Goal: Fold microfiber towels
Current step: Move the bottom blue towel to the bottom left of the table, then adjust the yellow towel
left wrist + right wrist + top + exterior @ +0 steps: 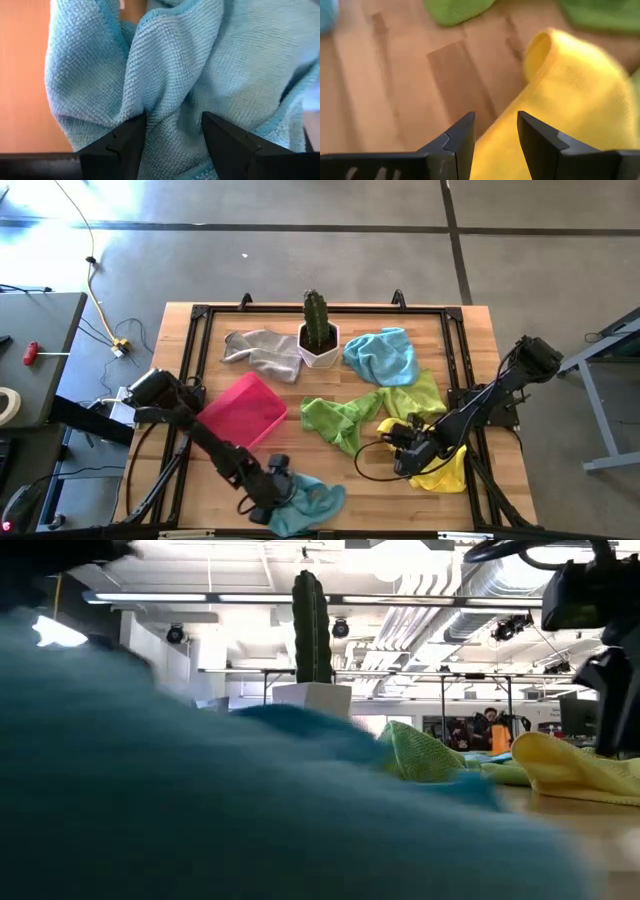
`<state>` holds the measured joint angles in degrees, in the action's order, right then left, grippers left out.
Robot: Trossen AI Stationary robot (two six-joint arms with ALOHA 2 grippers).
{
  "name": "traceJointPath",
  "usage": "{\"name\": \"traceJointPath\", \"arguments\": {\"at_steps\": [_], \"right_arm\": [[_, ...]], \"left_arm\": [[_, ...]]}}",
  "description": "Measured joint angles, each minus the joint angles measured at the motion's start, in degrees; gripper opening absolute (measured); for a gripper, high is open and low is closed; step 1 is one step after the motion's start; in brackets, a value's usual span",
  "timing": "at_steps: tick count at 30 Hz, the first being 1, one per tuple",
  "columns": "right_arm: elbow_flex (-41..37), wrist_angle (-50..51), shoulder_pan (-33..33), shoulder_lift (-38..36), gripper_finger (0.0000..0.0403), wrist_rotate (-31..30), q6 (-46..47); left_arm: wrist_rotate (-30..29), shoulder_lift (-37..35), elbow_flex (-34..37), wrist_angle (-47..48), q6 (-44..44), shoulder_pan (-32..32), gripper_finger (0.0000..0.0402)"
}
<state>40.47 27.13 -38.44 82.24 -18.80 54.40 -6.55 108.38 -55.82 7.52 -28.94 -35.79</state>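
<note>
Blue terry fills the left wrist view: the near light blue towel [200,65] sits bunched at the table's front edge, a fold of it pinched between the left gripper [275,485] fingers. If that bite holds only one layer, a lift could drag the heap off the wooden table [180,380] rather than spread it. Next in size, the yellow towel [570,100] lies rumpled at the right side, its edge running between the right gripper [495,135] fingers, which stand apart; whether they grip it I cannot tell. Closing there might catch only a wrinkle, or tug the lime green towel [335,420] touching it.
</note>
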Motion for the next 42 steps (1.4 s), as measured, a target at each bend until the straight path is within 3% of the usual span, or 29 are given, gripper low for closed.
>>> {"name": "traceJointPath", "arguments": {"at_steps": [8,17,20,25,36,39,42], "right_arm": [[0.0,3.3,0.5,0.0,0.0138,-15.0,-7.3],[0.0,9.4,2.0,0.0,0.0138,-14.7,-2.1],[0.0,9.7,2.1,0.0,0.0138,-10.2,1.0],[0.0,9.6,1.2,0.0,0.0138,5.2,8.3],[0.0,9.5,-10.2,0.0,0.0138,30.3,30.9],[0.9,9.9,-13.3,0.0,0.0138,31.3,35.5],[3.4,10.2,-14.6,0.0,0.0138,21.2,35.6]], "left_arm": [[0.0,-4.7,-0.1,21.5,-9.9,-4.0,0.0188],[-0.4,-9.6,0.1,36.3,-10.0,-4.5,0.0188],[-0.3,-11.0,0.2,35.7,-9.0,-4.5,0.0188],[-0.5,-14.4,-1.2,31.4,-7.9,-4.4,0.0188],[-16.5,-16.3,-6.5,26.8,-6.8,-4.4,0.0188],[-21.5,-15.8,-6.6,27.0,-6.6,-3.9,0.0188],[-28.5,-15.2,-6.6,26.6,-6.4,-2.7,0.0188]]}}
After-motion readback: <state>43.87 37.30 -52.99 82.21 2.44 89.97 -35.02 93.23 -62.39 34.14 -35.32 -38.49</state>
